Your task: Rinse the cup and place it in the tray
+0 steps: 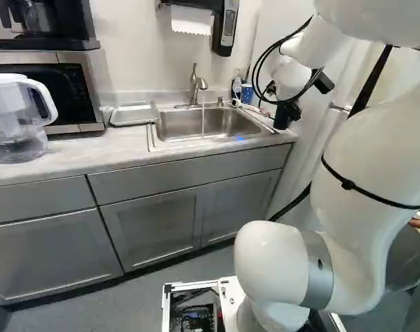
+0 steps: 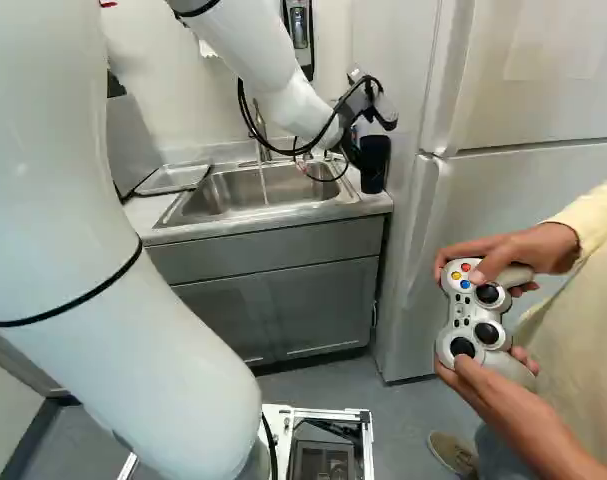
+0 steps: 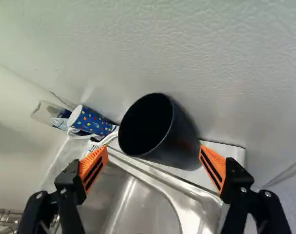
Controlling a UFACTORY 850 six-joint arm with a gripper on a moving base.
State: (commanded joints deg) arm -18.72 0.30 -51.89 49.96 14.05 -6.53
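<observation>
The dark cup stands upright on the counter strip between the sink and the fridge. My gripper is at the sink side of it. In the wrist view the cup is ahead of my gripper, its mouth visible and its inside dark. The fingers stand wide open, one orange pad close to the cup's lower side, the other well away from it. A shallow grey tray lies on the counter at the sink's other side, by the faucet.
Beyond the cup in the wrist view are a blue patterned paper cup and a clear bottle. The fridge rises beside the cup. A microwave and a pitcher stand past the tray. Hands hold a controller nearby.
</observation>
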